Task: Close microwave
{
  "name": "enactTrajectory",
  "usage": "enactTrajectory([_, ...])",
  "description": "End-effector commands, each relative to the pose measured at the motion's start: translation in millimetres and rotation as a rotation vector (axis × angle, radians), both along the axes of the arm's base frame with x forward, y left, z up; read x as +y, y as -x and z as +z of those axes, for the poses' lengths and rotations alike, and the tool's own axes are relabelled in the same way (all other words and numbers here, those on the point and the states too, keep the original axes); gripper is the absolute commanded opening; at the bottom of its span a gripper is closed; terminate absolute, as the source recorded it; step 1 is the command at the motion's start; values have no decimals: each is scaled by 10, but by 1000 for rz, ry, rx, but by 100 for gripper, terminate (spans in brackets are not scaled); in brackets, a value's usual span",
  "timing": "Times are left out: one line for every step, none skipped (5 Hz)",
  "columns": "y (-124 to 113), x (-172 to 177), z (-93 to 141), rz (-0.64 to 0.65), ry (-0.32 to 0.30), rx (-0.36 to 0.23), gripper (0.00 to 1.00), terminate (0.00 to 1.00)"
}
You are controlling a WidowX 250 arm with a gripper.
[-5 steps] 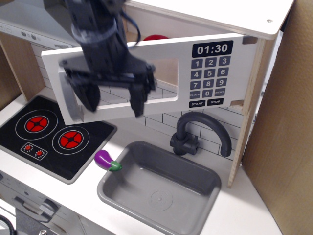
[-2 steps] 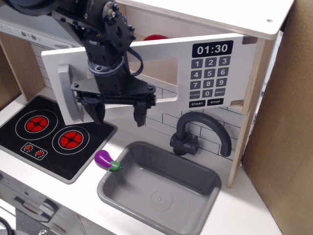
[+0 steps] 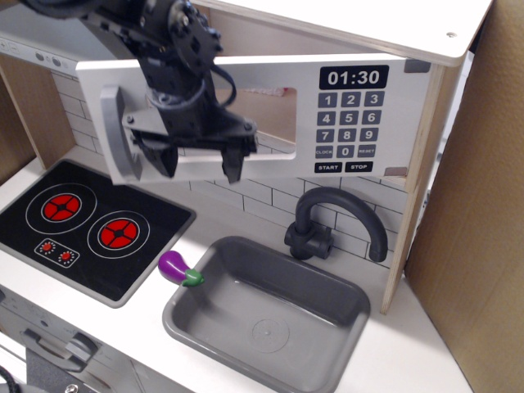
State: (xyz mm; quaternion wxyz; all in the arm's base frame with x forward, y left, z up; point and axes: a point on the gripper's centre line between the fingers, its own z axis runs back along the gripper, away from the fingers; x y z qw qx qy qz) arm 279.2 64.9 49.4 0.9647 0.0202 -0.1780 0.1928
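Note:
The toy microwave (image 3: 344, 115) has a wide white door with a rectangular window, a grey vertical bar handle (image 3: 116, 135) at its left end and a black keypad showing 01:30 (image 3: 352, 121). The door stands partly open, angled out from the wooden cabinet, a wide gap showing at its top. My black gripper (image 3: 195, 164) is open and empty. It is pressed up in front of the door's window, its fingers (image 3: 232, 160) pointing down and covering the window's left part.
A black stovetop with red rings (image 3: 86, 225) lies at the left. A purple toy eggplant (image 3: 178, 268) lies on the counter next to the grey sink (image 3: 270, 315). A black faucet (image 3: 332, 225) stands behind the sink. A cardboard wall (image 3: 479, 221) stands at the right.
The door has swung back toward the cabinet but is still partly open. My gripper has moved up and back with it, staying open.

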Motion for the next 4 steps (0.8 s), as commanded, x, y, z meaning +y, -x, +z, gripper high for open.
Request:
enactTrajectory([-346,162,181,-49,-3,-81,100,0])
enactTrajectory([-454,202,218,-21,5,-88,100,0])
enactTrajectory([-488,236,264,-10,26,-101,100,0])
enactTrajectory([-509,269,256,4,34,-99,100,0])
